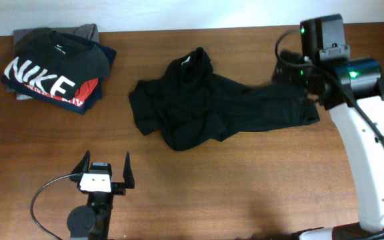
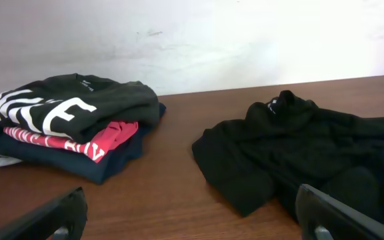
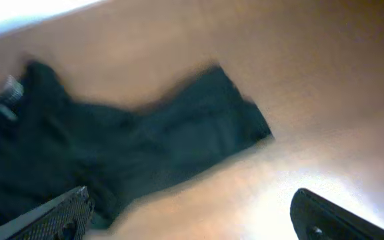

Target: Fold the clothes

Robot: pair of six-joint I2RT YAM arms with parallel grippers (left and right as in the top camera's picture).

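Note:
The plain black top (image 1: 205, 100) lies crumpled in the middle of the table, with its white neck tag (image 1: 187, 60) at the far side and one part stretched out to the right. It also shows in the left wrist view (image 2: 312, 147) and, blurred, in the right wrist view (image 3: 145, 147). My right gripper (image 1: 287, 67) hovers over the top's right end; its fingers (image 3: 192, 213) are wide open and empty. My left gripper (image 1: 106, 159) is open and empty near the front left, its fingers (image 2: 192, 213) short of the top's near edge.
A stack of folded garments (image 1: 52, 67) with a black NIKE T-shirt on top sits at the far left corner; it also shows in the left wrist view (image 2: 59, 113). A white wall runs behind the wooden table (image 1: 245, 187).

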